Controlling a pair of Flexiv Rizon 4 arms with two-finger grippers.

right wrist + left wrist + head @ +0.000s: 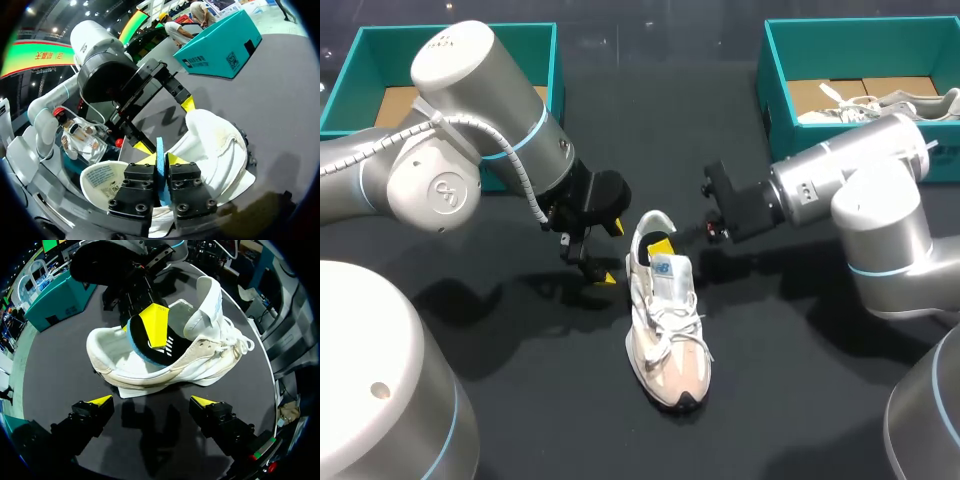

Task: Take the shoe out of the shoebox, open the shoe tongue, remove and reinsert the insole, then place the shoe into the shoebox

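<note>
A white and beige shoe (665, 320) lies on the black table with its toe toward me; its side faces the left wrist view (165, 372). The tongue (207, 300) stands pulled up. My right gripper (662, 245) reaches into the shoe's opening from the right and is shut on the edge of the black and blue insole (137, 347), seen as a thin blue strip (160, 150) between its fingers (182, 177). The insole is partly lifted at the heel. My left gripper (612, 252) hangs open beside the heel, its yellow tips (100, 400) apart and touching nothing.
A teal shoebox (555, 60) stands at the back left behind my left arm. A second teal shoebox (770, 70) at the back right holds another white shoe (880, 105). Bare black table lies in front of the shoe's toe.
</note>
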